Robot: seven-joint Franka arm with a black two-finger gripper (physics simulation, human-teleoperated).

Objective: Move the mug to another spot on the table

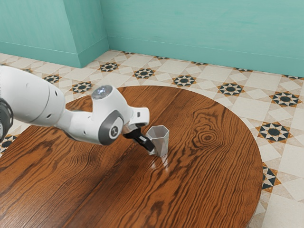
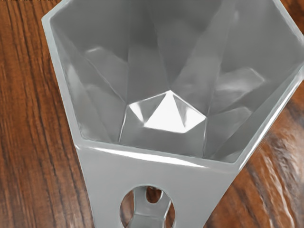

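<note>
Mug [image 1: 160,140], grey and hexagonal, stands upright on the wooden table [image 1: 204,180].

The arm [image 1: 71,118] is made of smooth white shells, fat and rounded like joined cylinders. The segment farthest from the mug [image 1: 160,138] is the bulkiest, with a dark ribbed band at its far end. Nearer the mug, a joint has a grey collar, a round grey end cap with a small pale mark, and a shiny pale dome on top. Beside the mug, a white hand block ends in a black gripper [image 1: 150,147].
</note>
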